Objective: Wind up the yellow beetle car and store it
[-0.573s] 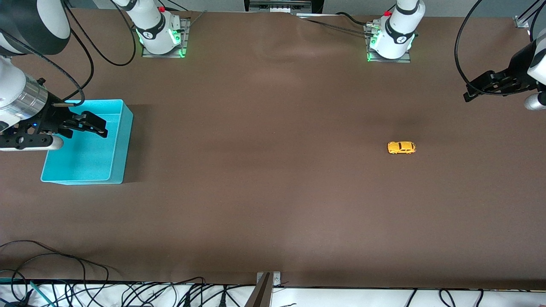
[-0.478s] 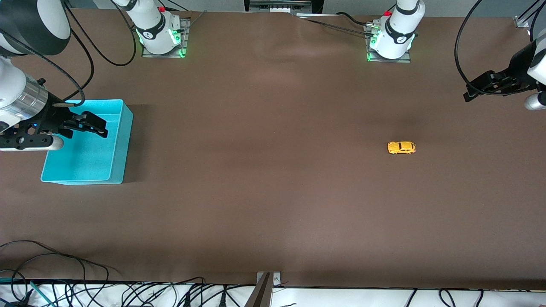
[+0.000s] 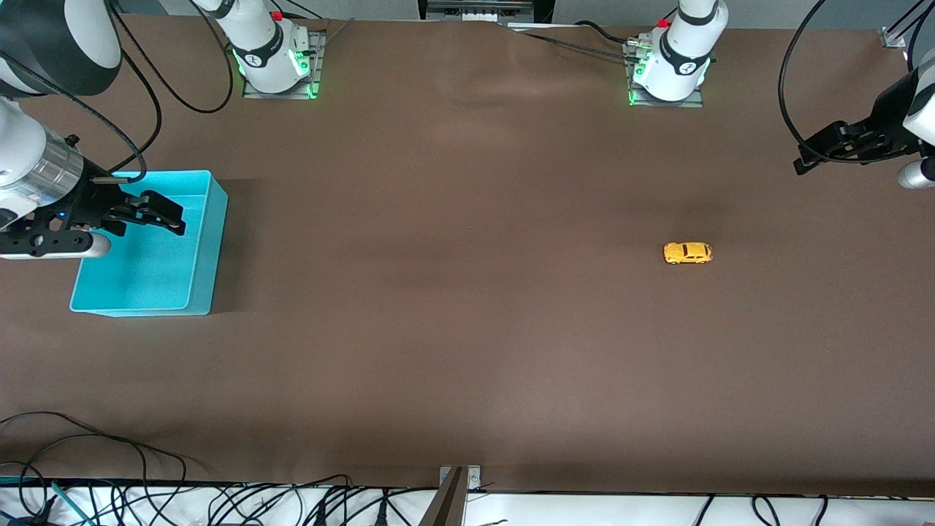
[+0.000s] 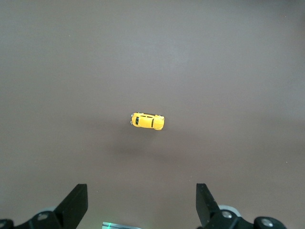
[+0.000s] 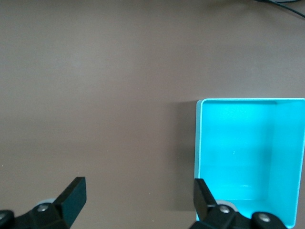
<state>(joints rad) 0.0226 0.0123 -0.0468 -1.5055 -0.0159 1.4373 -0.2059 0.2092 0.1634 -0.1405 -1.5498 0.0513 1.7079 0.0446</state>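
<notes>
The yellow beetle car (image 3: 687, 253) stands on its wheels on the brown table (image 3: 453, 329), toward the left arm's end, with bare cloth all around it and nothing touching it. From the middle of the table it lies at about three o'clock in the front view. The turquoise bin (image 3: 203, 248) stands at about nine o'clock, toward the right arm's end, well apart from the car, and it holds nothing. The right gripper (image 3: 172, 214) hangs in the air over the bin, its fingers spread wide and holding nothing; the right wrist view shows the bin (image 5: 199, 143) below it. The left gripper (image 3: 803, 161) hangs high over the table at about two o'clock, fingers also wide and empty, and the left wrist view looks down on the car (image 4: 147, 121).
</notes>
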